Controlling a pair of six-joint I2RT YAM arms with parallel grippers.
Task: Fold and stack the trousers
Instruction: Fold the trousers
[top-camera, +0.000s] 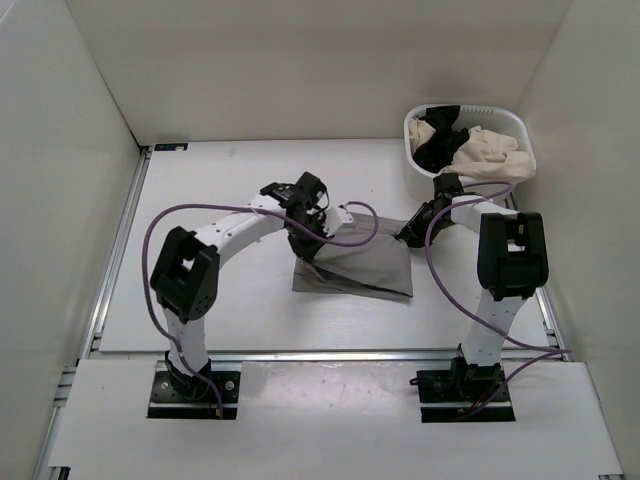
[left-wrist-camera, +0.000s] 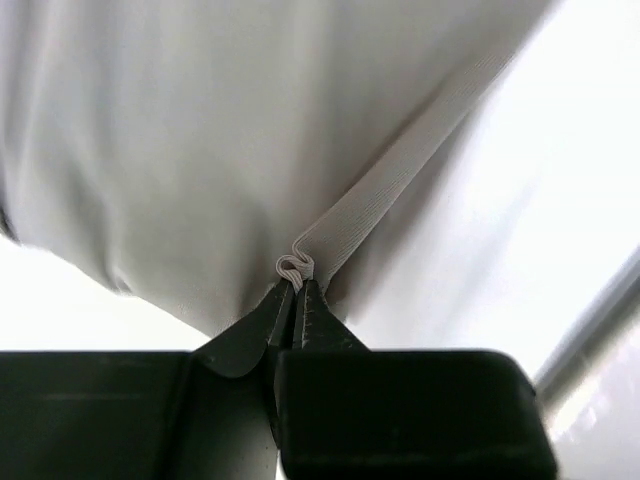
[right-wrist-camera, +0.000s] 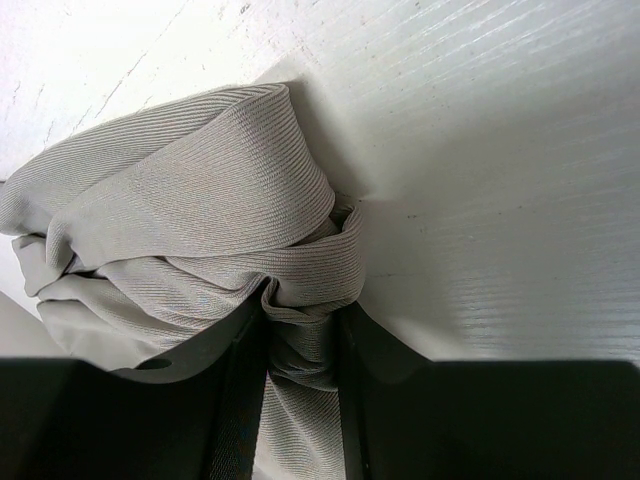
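Note:
The grey trousers (top-camera: 360, 266) lie partly folded in the middle of the table. My left gripper (top-camera: 303, 243) is shut on the top layer's lower left corner; the left wrist view shows a ribbed band of the trousers (left-wrist-camera: 380, 190) pinched at my gripper's tips (left-wrist-camera: 296, 283), the cloth hanging from them. My right gripper (top-camera: 409, 235) is at the trousers' upper right corner. In the right wrist view it (right-wrist-camera: 302, 325) is part open around a thick bunch of the ribbed grey cloth (right-wrist-camera: 200, 230), just above the table.
A white basket (top-camera: 500, 118) stands at the back right, holding a black garment (top-camera: 437, 140) and a cream garment (top-camera: 492, 152). White walls close in the table on three sides. A metal rail (top-camera: 300, 353) runs along the near edge.

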